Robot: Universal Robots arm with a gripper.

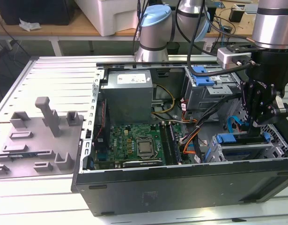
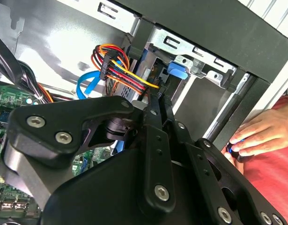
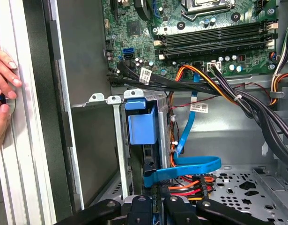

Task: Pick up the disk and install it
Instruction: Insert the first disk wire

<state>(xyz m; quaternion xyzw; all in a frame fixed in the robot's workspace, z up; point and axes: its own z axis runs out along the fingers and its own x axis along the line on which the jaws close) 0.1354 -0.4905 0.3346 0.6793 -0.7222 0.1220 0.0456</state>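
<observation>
The disk (image 1: 240,139) sits in the drive cage at the front corner of the open computer case (image 1: 181,183), on the exterior view's right. Its blue carrier bracket (image 3: 141,124) stands on edge between the cage's metal rails, and the blue tab (image 2: 178,70) pokes out of the cage. My gripper (image 1: 257,123) hangs straight above that cage. In both wrist views its black fingers (image 2: 155,112) are drawn together, tips (image 3: 158,190) right at the disk's edge beside the coloured power wires. The tips pinch the disk's edge.
A person's hand (image 2: 256,136) holds a small dark object by the table's edge. A blue data cable (image 3: 190,166) loops just by the fingertips. The motherboard (image 1: 134,143), the power supply (image 1: 129,96) and a second cage (image 1: 204,82) crowd the case. A grey fixture plate (image 1: 40,136) lies on the exterior view's left.
</observation>
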